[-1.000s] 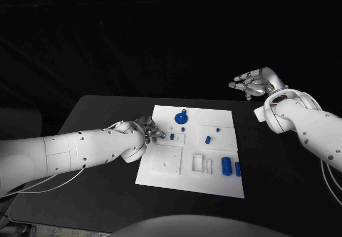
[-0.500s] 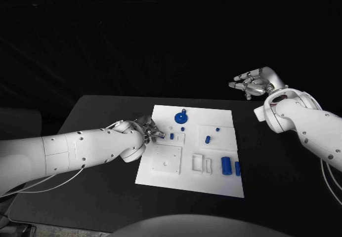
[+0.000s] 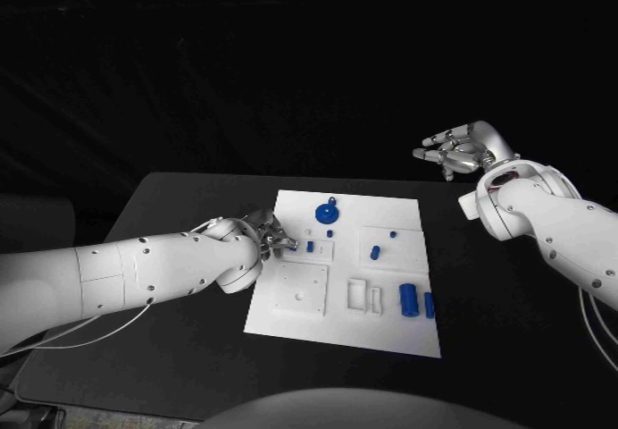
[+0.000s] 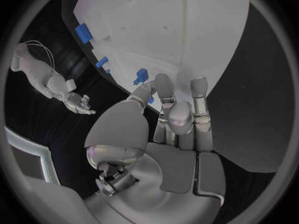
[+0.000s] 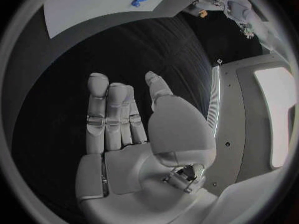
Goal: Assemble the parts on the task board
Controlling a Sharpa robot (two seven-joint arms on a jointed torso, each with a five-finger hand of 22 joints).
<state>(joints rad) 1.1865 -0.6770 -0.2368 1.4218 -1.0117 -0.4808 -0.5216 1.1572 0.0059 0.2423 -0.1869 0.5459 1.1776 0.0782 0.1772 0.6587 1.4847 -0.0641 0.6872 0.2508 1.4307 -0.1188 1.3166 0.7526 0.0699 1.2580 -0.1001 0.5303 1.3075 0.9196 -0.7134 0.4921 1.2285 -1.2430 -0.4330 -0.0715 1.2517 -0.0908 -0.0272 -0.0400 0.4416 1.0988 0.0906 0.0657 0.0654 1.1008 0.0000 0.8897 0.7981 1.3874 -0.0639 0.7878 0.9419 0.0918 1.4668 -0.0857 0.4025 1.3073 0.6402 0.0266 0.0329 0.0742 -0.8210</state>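
Nothing on the board has shifted over the last second, and both hands stay put. At the task board's (image 3: 338, 332) left edge, a small blue part (image 3: 311, 244) sits at the left hand's (image 3: 267, 238) fingertips; whether they pinch it, I cannot tell. It looks light, rigid, smooth plastic, best taken by its sides. Right hand (image 3: 460, 150) hangs open, well beyond the board, holding nothing.

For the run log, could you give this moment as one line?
left hand: pinching blue part at task board | right hand: open, raised
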